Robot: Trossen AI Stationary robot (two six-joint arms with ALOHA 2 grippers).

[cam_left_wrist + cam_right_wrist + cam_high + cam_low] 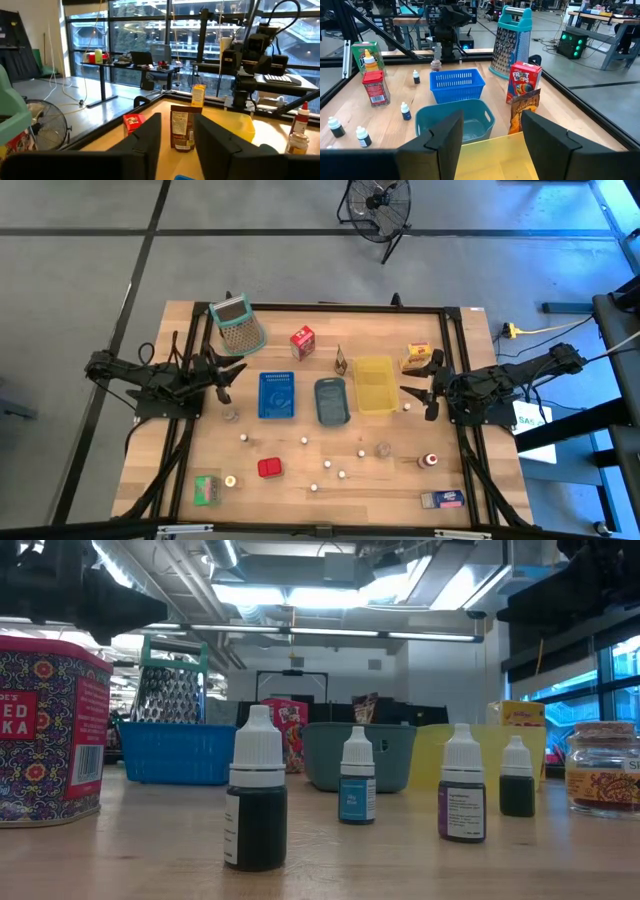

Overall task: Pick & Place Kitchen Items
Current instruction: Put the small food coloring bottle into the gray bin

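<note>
Over at the table's [300, 490] two ends, I've got the left gripper [226, 370] and right gripper [418, 396] hovering, fingers spread, nothing pinched, beside the trays [331, 402].

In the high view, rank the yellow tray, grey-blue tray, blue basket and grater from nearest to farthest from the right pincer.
From the right pincer, going leftward across the table:
1. Yellow tray, just beside it.
2. Grey-blue tray, next along, at table centre.
3. Blue basket, left of centre.
4. Grater, far-left corner, near the left arm.
</note>
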